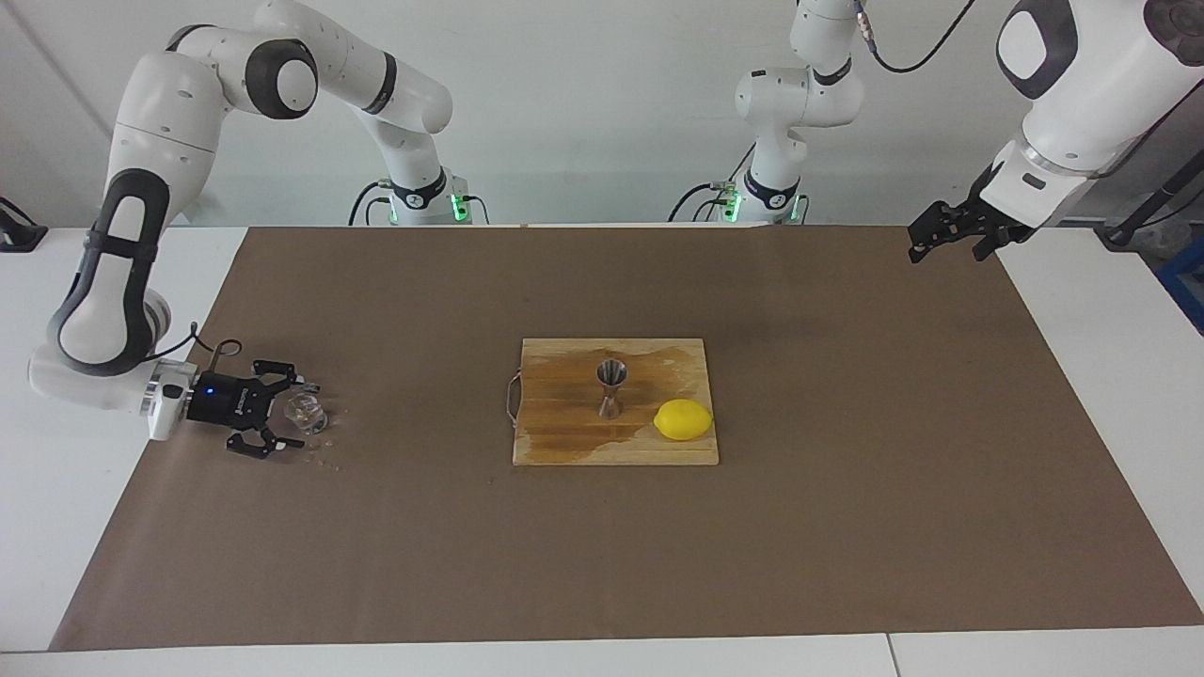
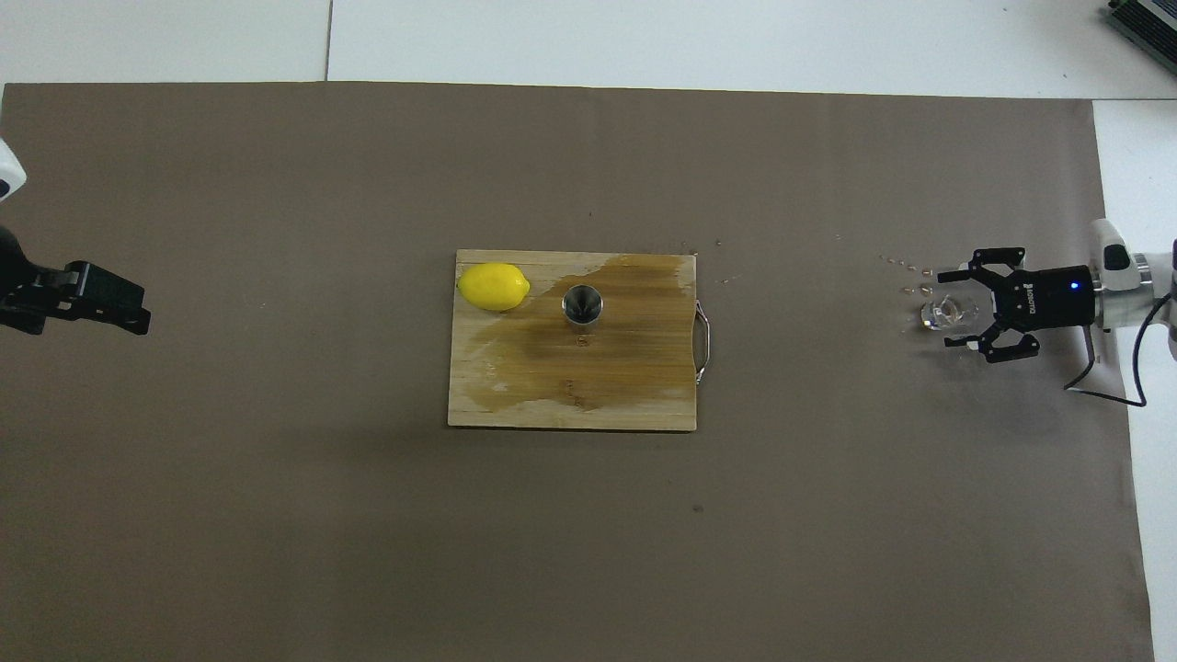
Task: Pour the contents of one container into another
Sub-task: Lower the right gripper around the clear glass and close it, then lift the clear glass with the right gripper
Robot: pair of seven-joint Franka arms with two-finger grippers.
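Pouring has not begun: right gripper (image 1: 285, 416) brackets the glass tumbler (image 1: 305, 412) with fingers spread, jigger (image 1: 611, 387) well apart; left gripper (image 1: 948, 237) waits, also spread.

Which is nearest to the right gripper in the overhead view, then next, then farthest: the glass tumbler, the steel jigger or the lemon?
From the right gripper:
1. Glass tumbler, between its open fingers at the right arm's end of the table.
2. Steel jigger, mid cutting board.
3. Lemon, on the board's corner toward the left arm's end.
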